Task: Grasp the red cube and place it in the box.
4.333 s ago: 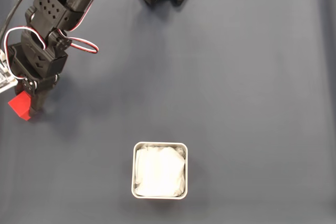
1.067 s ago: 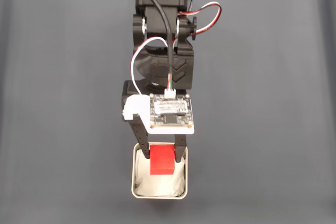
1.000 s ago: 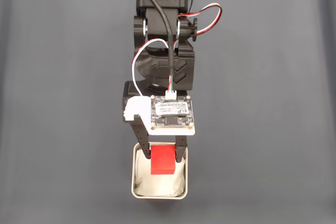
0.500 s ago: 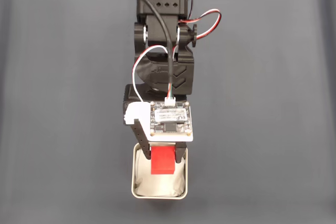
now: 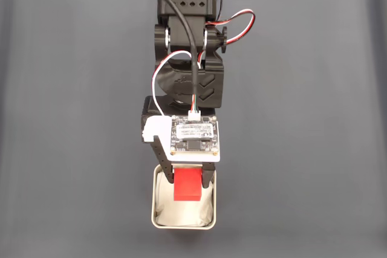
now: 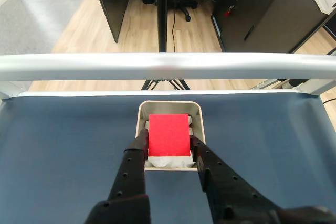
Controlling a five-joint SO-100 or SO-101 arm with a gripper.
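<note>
The gripper [image 6: 169, 141] clamps the red cube [image 6: 168, 134] between both fingers — directly above the box [image 6: 143, 109]

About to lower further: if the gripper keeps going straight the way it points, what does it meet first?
Probably the white lining of the box. The gripper, shut on the red cube, points down into it, so the cube should touch first; depth is unclear.

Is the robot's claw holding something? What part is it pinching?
Yes. The gripper holds the red cube, pinched by its two opposite side faces, one finger on each side, right over the box.
</note>
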